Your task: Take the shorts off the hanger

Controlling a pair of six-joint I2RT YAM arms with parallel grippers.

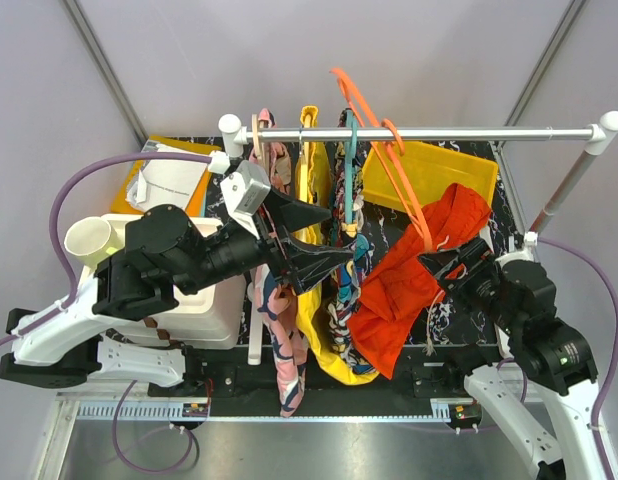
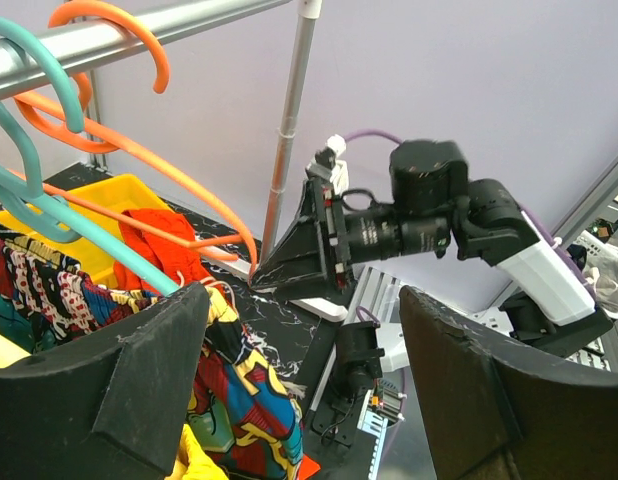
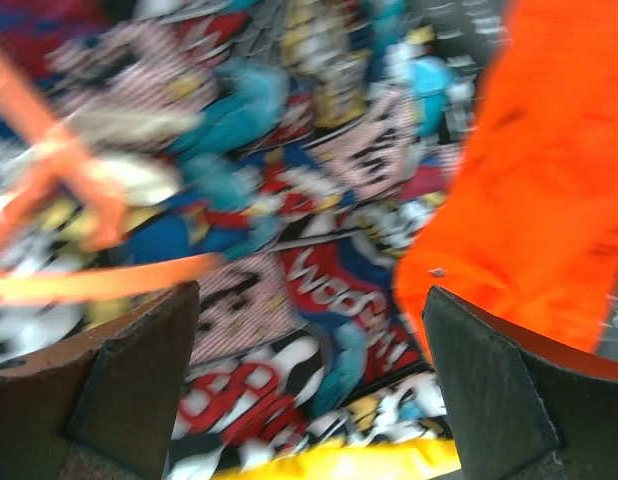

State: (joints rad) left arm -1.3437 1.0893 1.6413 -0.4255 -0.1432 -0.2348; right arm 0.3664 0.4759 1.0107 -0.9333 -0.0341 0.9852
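Shorts (image 1: 414, 285) lay bunched below the tilted hanger (image 1: 400, 195), at 6 o'clock from the rail (image 1: 489, 132). Right pincer (image 1: 451, 262) stood spread wide at their 2 o'clock edge, gripping nothing. Left pincer (image 1: 334, 238) likewise gaped empty, at 9 o'clock.

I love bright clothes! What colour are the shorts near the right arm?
Plain bright orange-red. The shorts show best in the top view.
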